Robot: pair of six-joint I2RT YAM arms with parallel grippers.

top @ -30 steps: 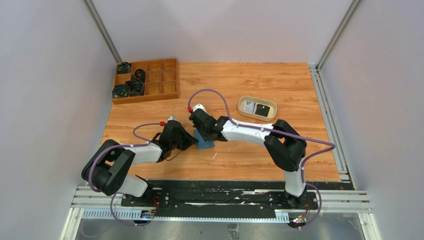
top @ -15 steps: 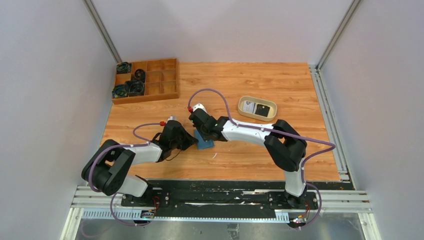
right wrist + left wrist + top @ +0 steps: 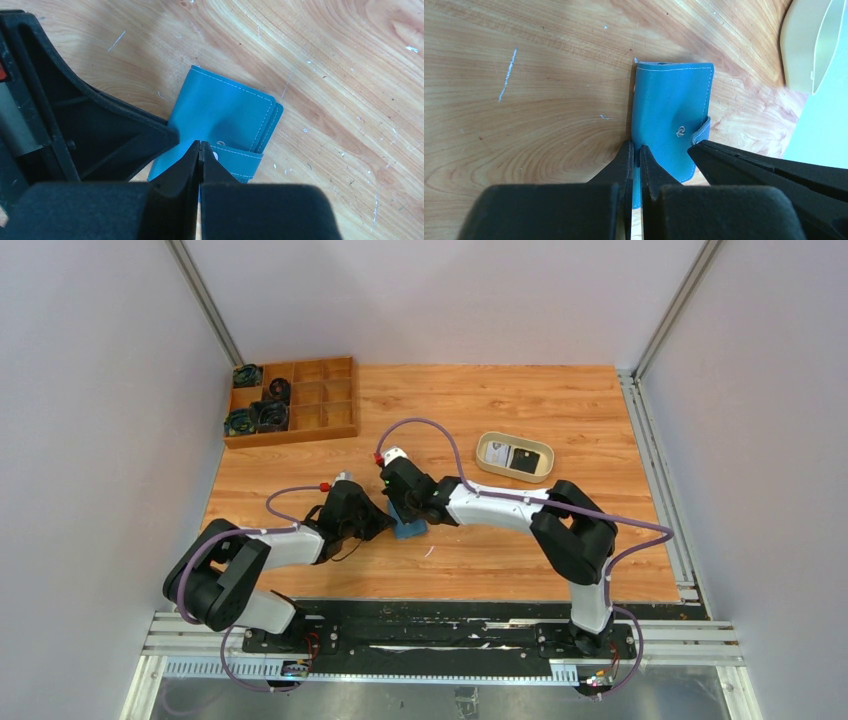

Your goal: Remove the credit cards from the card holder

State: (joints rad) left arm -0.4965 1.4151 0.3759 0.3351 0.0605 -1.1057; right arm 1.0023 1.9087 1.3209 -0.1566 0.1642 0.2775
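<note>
The teal-blue card holder (image 3: pixel 408 529) lies folded shut on the wooden table between both arms. My left gripper (image 3: pixel 636 150) is shut on the near long edge of the card holder (image 3: pixel 671 105), and a blue strip shows between its fingers. My right gripper (image 3: pixel 200 145) is shut, its tips at the end of the snap strap (image 3: pixel 240 159) on the card holder (image 3: pixel 220 107). Whether the strap is pinched I cannot tell. A bare snap stud (image 3: pixel 680 131) shows beside the strap's end. No credit cards show in the holder.
A cream oval tray (image 3: pixel 487 443) at the right holds a dark card (image 3: pixel 526 462) and a pale one (image 3: pixel 499 453). A wooden compartment box (image 3: pixel 315 400) with black parts stands at the back left. Both grippers crowd together over the holder.
The right wrist has shifted slightly to the left over the card holder. The left arm and the holder have not moved.
</note>
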